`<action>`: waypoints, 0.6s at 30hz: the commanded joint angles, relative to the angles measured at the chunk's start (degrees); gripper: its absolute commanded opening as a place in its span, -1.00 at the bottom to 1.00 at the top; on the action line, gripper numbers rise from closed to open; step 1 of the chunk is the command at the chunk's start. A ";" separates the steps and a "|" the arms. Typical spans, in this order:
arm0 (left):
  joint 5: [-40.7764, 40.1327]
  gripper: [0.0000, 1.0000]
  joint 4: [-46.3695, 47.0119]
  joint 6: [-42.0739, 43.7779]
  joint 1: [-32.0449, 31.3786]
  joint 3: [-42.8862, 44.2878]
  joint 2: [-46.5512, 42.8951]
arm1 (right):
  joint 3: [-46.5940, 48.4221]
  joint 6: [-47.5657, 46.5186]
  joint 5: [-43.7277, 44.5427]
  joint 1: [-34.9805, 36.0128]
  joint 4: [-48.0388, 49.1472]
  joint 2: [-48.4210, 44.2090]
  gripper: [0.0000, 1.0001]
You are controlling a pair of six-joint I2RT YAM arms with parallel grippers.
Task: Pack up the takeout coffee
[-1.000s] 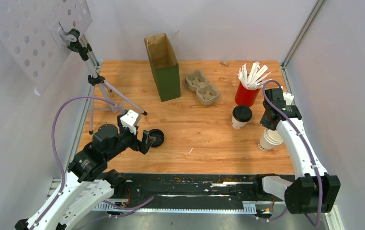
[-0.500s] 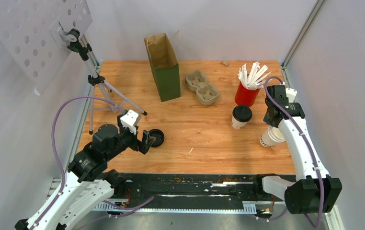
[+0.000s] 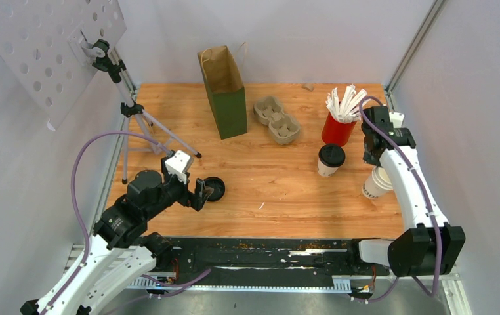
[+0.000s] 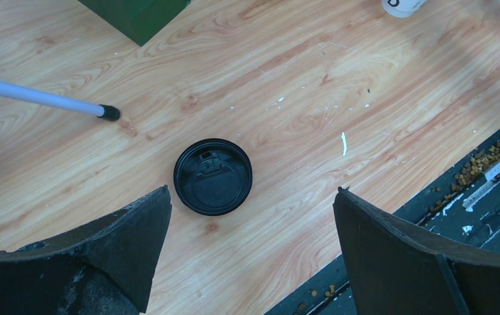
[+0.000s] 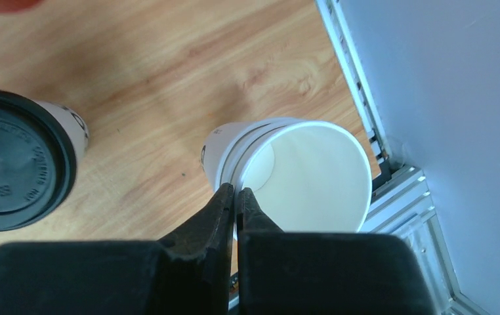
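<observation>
One white paper cup with its black lid on [image 3: 331,159] stands upright right of centre; it also shows in the right wrist view [image 5: 18,159]. A stack of nested white cups [image 3: 376,182], open and lidless, hangs from my right gripper [image 5: 235,190], which is shut on its rim near the table's right edge; the stack [image 5: 293,174] is tilted. A loose black lid [image 3: 214,188] lies flat on the table at the left. My left gripper [image 4: 250,197] is open above the table, the lid [image 4: 212,176] just beyond its fingertips.
A green and brown paper bag [image 3: 224,92] stands open at the back. A grey pulp cup carrier [image 3: 276,119] lies beside it. A red cup of white stirrers [image 3: 339,125] stands behind the lidded cup. A tripod [image 3: 129,111] stands at the left. The right wall is close.
My right gripper has lifted the open cups a little higher and turned them a bit, moving slightly back. The left arm and the lid have not moved.
</observation>
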 commanded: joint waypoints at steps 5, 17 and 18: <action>-0.56 1.00 2.06 1.15 -0.23 0.34 1.08 | -1.96 -2.11 0.25 0.84 1.17 -1.16 -1.00; 21.67 0.82 22.58 -23.96 -0.29 -2.17 12.19 | -0.18 1.67 -6.60 14.62 -5.53 -7.10 -1.00; 23.35 0.78 26.77 -27.05 -0.50 -3.82 13.47 | 0.03 3.18 -7.19 16.87 -5.92 -7.48 -1.00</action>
